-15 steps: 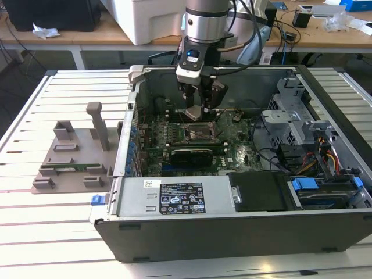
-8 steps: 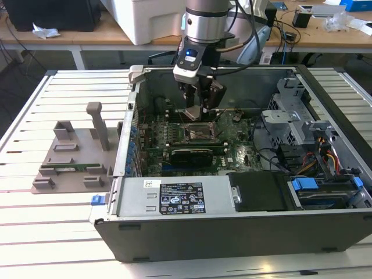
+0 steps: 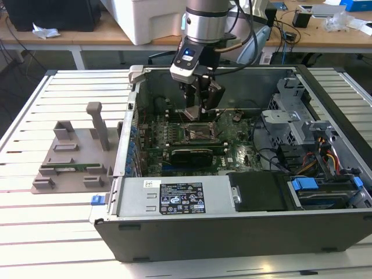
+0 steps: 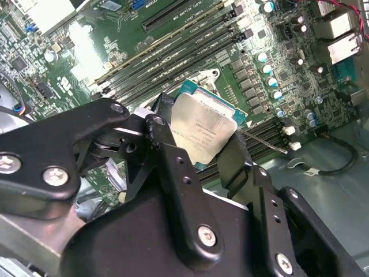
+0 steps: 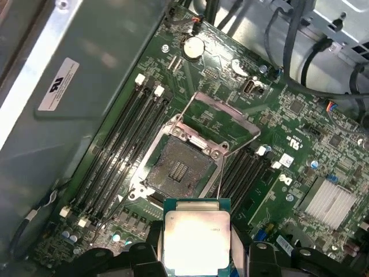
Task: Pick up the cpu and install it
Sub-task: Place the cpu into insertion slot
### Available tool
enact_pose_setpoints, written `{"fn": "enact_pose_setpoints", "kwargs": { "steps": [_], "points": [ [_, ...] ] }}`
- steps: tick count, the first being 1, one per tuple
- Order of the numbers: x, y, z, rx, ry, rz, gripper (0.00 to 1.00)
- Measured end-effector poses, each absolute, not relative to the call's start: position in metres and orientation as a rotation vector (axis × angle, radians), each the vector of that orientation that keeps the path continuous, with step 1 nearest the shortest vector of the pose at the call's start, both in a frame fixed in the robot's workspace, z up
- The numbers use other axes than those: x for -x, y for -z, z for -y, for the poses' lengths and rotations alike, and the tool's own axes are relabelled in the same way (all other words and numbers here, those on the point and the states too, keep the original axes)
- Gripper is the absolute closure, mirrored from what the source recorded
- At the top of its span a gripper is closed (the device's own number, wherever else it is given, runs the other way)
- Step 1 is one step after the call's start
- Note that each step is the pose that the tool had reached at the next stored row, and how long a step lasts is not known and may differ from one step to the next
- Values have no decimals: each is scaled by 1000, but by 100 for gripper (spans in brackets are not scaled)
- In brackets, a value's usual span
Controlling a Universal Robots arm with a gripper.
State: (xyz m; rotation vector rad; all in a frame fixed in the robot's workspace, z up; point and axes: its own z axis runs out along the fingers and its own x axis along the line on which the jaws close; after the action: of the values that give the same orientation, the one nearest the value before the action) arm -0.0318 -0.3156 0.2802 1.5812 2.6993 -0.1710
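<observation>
Slatted pale table [image 3: 52, 232], open black computer case [image 3: 232, 235] on it; inside, the black gripper [image 3: 197, 108] pinches a flat, silvery square cpu [image 5: 196, 242].

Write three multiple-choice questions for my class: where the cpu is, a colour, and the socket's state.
1. Where is the cpu? A on the grey tray; B held by the end effector above the motherboard; C on the table.
2. What colour is the motherboard? A green; B red; C white.
3. The socket is: A open and empty; B closed over a chip; C under a cooler.
Answers: 1 B, both wrist views show it gripped at its edges; 2 A, the board is green; 3 A, the first wrist view shows its frame raised and no chip inside.
</observation>
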Motion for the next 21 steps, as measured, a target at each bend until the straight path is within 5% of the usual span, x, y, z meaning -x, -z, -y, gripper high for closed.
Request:
{"fn": "enact_pose_setpoints", "kwargs": {
  "steps": [21],
  "points": [
    [32,-280,316,-1816,193,-2548,45]
  ]
}}
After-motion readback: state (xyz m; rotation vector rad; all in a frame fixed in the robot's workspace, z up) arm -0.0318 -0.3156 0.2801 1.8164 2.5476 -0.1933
